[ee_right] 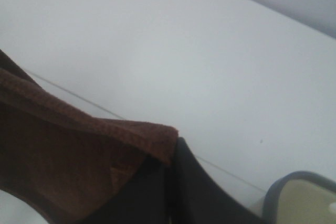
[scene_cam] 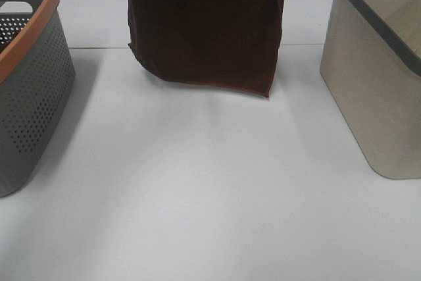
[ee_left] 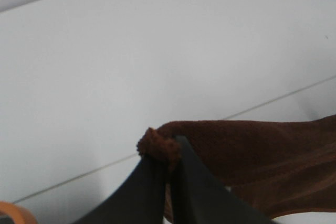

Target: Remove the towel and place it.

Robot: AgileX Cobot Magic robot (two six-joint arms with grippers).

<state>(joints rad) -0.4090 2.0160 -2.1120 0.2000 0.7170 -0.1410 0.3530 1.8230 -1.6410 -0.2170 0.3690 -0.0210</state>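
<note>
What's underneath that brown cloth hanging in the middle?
Beneath the towel only plain white table shows. The strip of table behind the cloth is hidden, so anything there cannot be seen.

You are looking at a lab-style test bench: a plain white table [scene_cam: 210, 195] fills the frame. A grey perforated basket [scene_cam: 33, 97] stands at the left edge and a beige basket [scene_cam: 375, 83] at the right edge, like staged props.

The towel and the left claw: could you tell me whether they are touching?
Touching. The left wrist view shows the left claw shut on a corner of the towel.
</note>
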